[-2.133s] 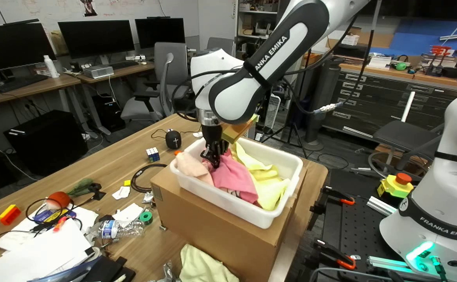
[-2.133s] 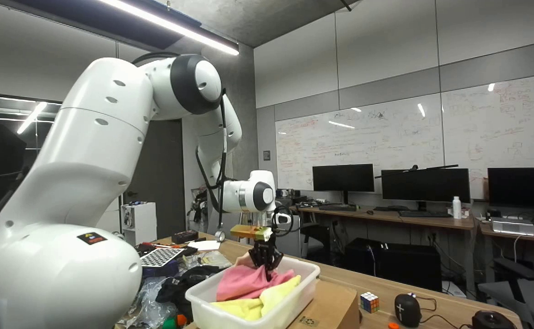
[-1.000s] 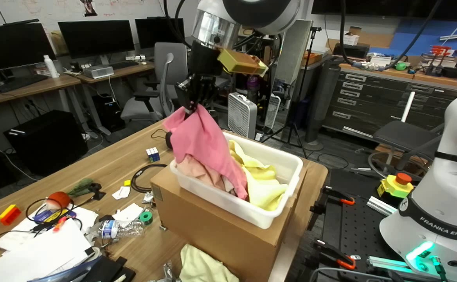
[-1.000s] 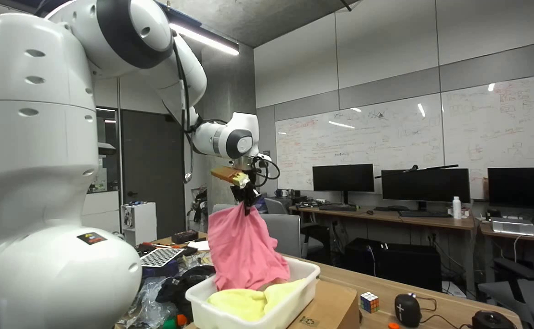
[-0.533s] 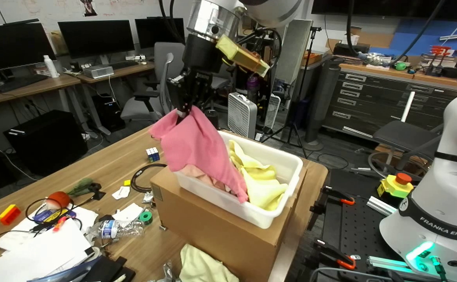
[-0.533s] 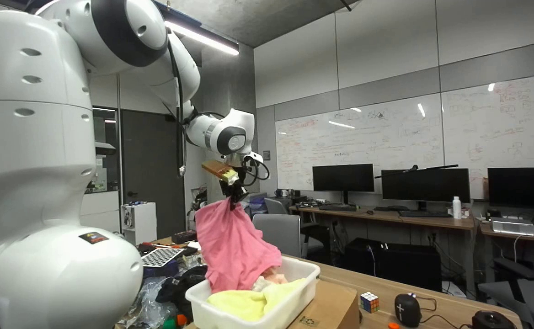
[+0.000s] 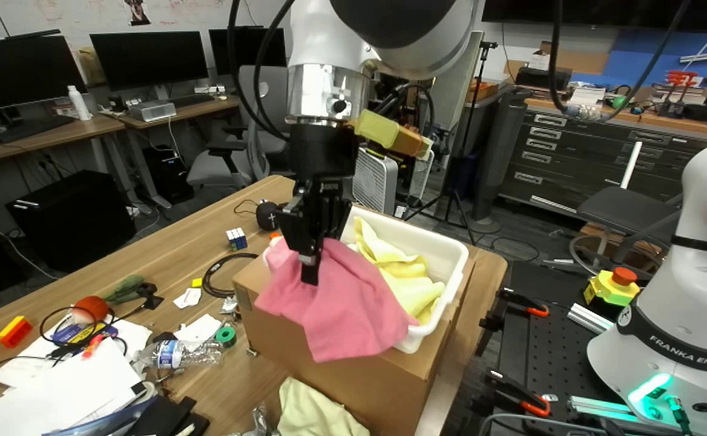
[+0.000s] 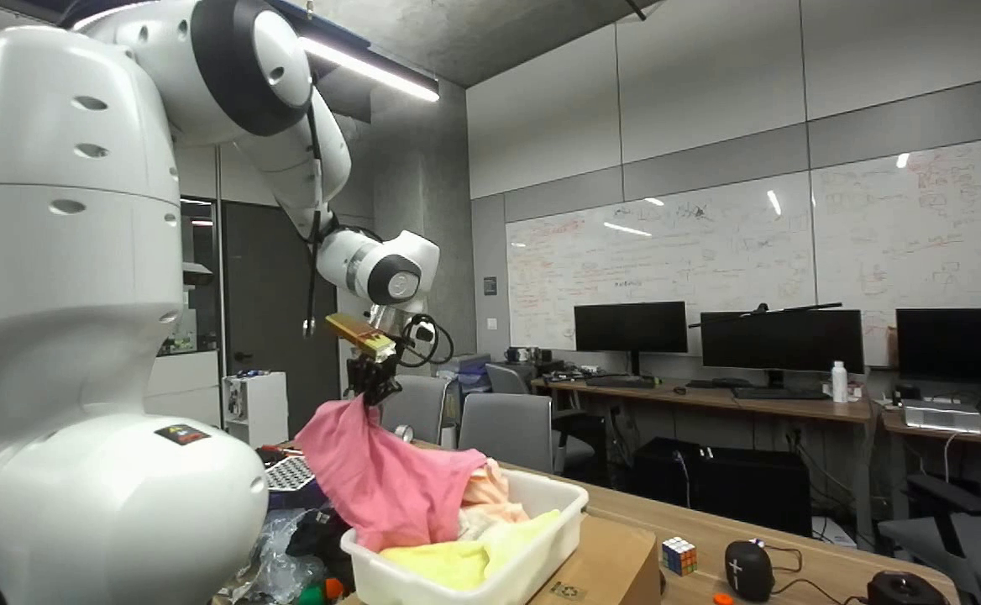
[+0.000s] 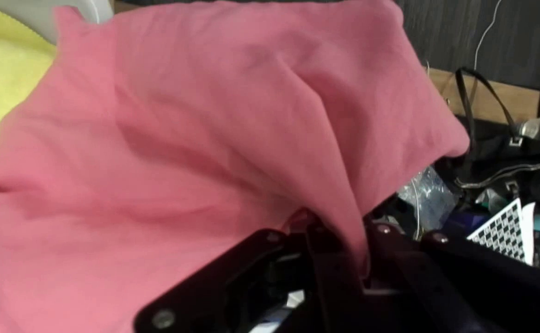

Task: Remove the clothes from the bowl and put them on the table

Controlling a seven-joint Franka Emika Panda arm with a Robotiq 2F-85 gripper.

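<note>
At the frame's left I saw the table (image 7: 178, 257); at centre, the gripper (image 7: 312, 269) pinched 1 hanging pink cloth (image 7: 353, 315); right of it, yellow cloth (image 7: 405, 275) lay in the white tub (image 7: 450, 251). Raising the pink cloth fully clear before lowering seemed wisest.

In an exterior view, pink cloth (image 7: 353, 315) is hanging mid-frame, partly hiding the tub (image 7: 432, 245). Yellow cloth (image 7: 414, 290) is lying inside, pale-green cloth (image 7: 317, 409) bottom-centre.

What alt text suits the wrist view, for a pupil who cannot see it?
A black gripper pinches a pink cloth that fills much of the picture. Yellow cloth shows at the upper left; at the right are a black bag and a checkered sheet.
</note>
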